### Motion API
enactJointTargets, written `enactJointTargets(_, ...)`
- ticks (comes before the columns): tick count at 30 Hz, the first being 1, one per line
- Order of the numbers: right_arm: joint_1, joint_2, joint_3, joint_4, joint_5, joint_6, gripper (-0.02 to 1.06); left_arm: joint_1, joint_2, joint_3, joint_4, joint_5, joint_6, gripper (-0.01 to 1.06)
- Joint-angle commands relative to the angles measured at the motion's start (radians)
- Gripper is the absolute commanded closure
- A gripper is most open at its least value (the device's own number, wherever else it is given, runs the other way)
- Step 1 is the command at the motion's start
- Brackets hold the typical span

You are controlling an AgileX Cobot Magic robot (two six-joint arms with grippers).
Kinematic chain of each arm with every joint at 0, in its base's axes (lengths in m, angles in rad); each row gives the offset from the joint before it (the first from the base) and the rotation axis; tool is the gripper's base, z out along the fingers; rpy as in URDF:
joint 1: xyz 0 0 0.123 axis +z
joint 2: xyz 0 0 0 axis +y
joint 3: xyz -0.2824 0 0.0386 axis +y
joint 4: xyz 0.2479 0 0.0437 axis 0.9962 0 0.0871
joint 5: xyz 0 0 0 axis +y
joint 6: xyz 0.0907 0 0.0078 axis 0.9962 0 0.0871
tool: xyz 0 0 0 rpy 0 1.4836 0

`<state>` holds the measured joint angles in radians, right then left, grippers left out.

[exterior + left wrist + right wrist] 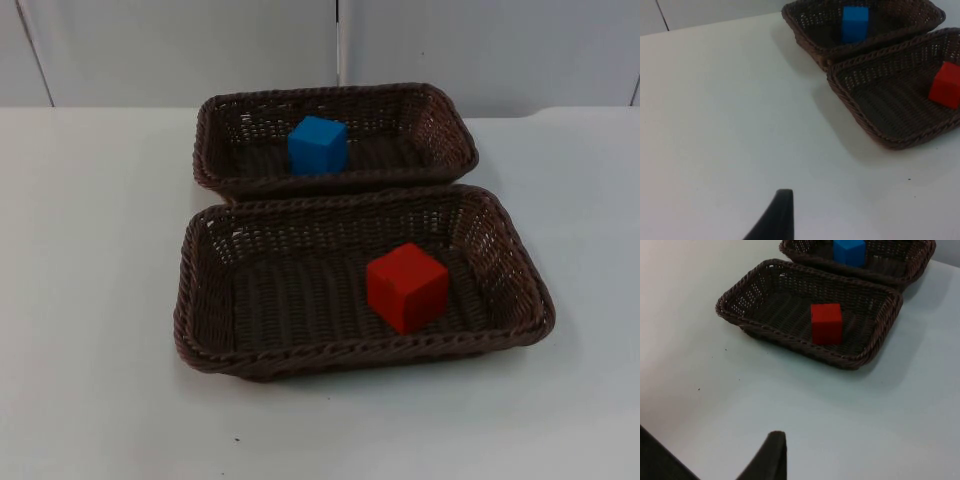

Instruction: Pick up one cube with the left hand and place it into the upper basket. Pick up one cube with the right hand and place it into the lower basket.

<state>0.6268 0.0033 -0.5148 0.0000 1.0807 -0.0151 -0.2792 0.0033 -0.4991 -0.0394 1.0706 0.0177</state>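
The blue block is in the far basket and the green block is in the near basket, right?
Not quite. The block in the near basket is red, not green; the top view shows it clearly. The blue block is indeed in the far basket.

You had two dark brown woven wicker baskets (330, 180) (360, 355), rough-textured, a smooth matt blue cube (318, 146) and red cube (405, 287), and a smooth white table (90, 300) with slight sheen.

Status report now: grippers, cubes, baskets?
Both grippers back, off the baskets. Blue cube in upper basket. Red cube in lower basket. Nothing blocking.
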Motion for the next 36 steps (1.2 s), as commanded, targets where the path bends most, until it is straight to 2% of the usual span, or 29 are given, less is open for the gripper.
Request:
enactJointTargets(1, 0.003, -0.003, 0.001, 0.0, -0.001, 0.002, -0.01, 0.001, -0.003, 0.004, -0.007, 0.004, -0.001, 0.0)
enactJointTargets(7, 0.003, -0.003, 0.001, 0.0, -0.001, 0.002, -0.01, 0.029, -0.003, 0.004, -0.005, 0.004, -0.001, 0.0)
enactJointTargets(10, 0.003, -0.003, 0.001, 0.0, -0.001, 0.002, -0.01, 0.102, -0.003, 0.004, -0.005, 0.004, -0.001, 0.0)
enactJointTargets(11, 0.003, -0.003, 0.001, 0.0, -0.001, 0.002, -0.01, 0.102, -0.003, 0.004, -0.005, 0.004, -0.001, 0.0)
enactJointTargets(15, 0.003, -0.003, 0.001, 0.0, -0.001, 0.002, -0.01, 0.22, -0.003, 0.004, -0.005, 0.004, -0.001, 0.0)
enactJointTargets(19, 0.003, -0.003, 0.001, 0.0, -0.001, 0.002, -0.01, 0.269, -0.003, 0.004, -0.005, 0.004, -0.001, 0.0)
enactJointTargets(36, 0.003, -0.003, 0.001, 0.03, -0.003, 0.015, -0.01, 0.269, -0.003, 0.004, -0.005, 0.004, -0.001, 0.0)
